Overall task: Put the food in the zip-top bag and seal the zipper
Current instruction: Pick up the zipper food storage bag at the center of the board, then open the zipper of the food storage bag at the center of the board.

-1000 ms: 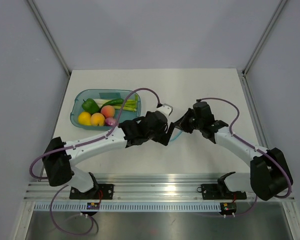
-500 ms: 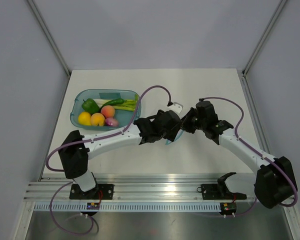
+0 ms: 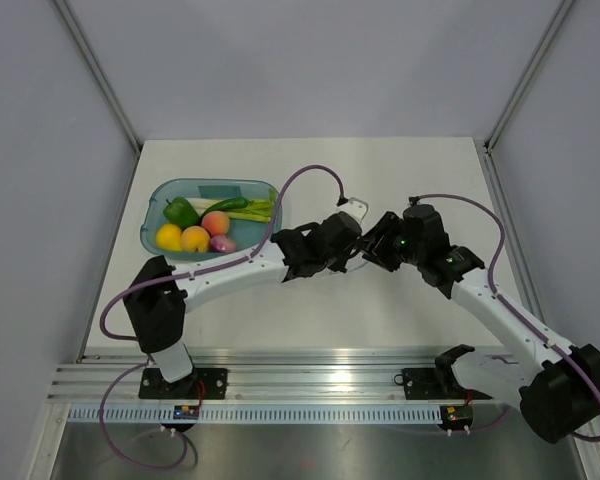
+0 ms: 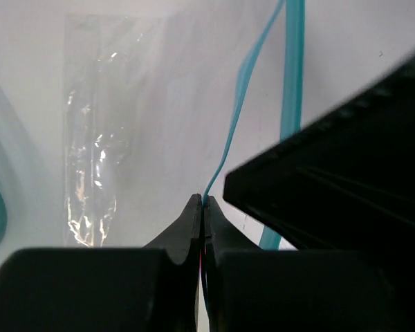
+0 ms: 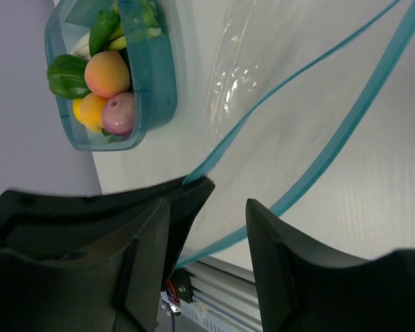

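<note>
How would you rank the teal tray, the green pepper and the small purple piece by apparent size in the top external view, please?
Largest to smallest:
1. teal tray, clearly the largest
2. green pepper
3. purple piece, the smallest

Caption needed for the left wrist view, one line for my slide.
Left hand pinching the light-blue zipper of the clear bag.
</note>
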Action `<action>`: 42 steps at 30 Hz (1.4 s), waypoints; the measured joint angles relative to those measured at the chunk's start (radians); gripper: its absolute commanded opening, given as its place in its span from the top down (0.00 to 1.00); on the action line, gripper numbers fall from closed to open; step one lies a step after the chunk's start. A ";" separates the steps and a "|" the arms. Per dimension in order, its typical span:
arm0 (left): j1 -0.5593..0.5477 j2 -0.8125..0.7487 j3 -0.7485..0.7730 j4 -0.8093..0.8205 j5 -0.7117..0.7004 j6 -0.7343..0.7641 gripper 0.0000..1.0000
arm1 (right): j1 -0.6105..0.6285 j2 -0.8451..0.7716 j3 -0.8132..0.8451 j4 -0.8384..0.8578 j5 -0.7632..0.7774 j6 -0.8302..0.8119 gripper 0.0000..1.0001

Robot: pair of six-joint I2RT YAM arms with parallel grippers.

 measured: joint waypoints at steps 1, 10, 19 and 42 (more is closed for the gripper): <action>0.014 -0.003 -0.010 0.011 0.021 -0.010 1.00 | 0.000 -0.020 0.009 -0.023 0.008 -0.009 0.44; 0.121 -0.047 -0.056 0.040 0.134 -0.104 1.00 | 0.000 -0.155 0.144 -0.171 0.151 -0.047 0.37; 0.126 -0.053 -0.056 0.064 0.178 -0.150 1.00 | 0.000 -0.088 0.085 -0.220 0.204 -0.025 0.19; 0.201 -0.130 -0.066 0.082 0.224 -0.168 1.00 | 0.000 0.147 0.324 -0.267 0.360 -0.221 1.00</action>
